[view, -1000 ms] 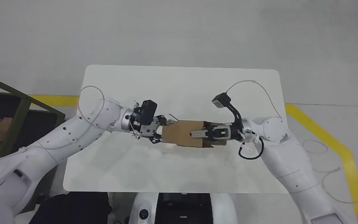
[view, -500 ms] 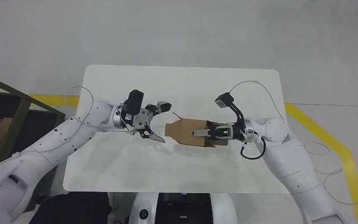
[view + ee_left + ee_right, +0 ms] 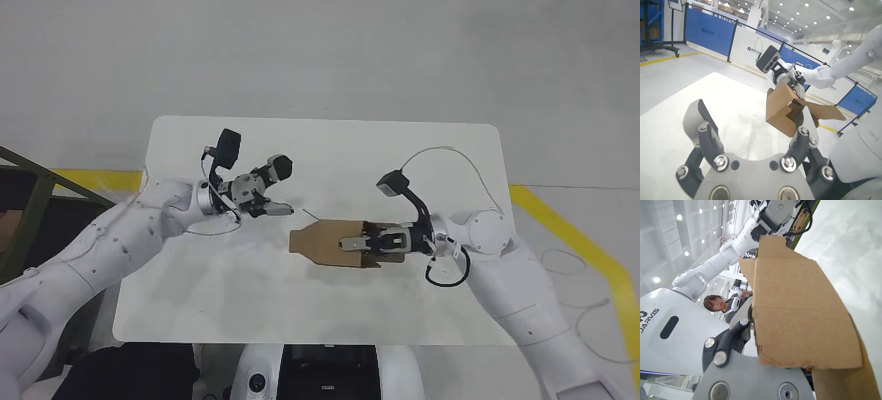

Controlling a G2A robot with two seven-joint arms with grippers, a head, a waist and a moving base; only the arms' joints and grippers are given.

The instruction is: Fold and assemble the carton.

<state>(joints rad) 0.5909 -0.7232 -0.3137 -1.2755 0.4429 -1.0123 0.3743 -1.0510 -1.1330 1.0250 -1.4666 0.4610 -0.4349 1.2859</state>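
Note:
The brown carton (image 3: 325,242) is partly folded, with loose flaps, and is held well above the white table (image 3: 420,160) near its middle. My right gripper (image 3: 356,242) is shut on the carton's right end; in the right wrist view the carton (image 3: 800,313) covers one finger while the other finger (image 3: 743,328) shows beside it. My left gripper (image 3: 280,187) hangs open to the carton's far left, well apart from it. In the left wrist view my left gripper (image 3: 753,117) is wide open and holds nothing, with the carton (image 3: 780,113) beyond it.
A dark green frame (image 3: 25,200) stands off the table's left side. A yellow floor line (image 3: 560,215) runs past the right side. Bare table surface lies along the far side and the front edge.
My left gripper has come off the carton's left end, opened, and drawn back to the far left. The right gripper keeps the carton, which has shifted slightly.

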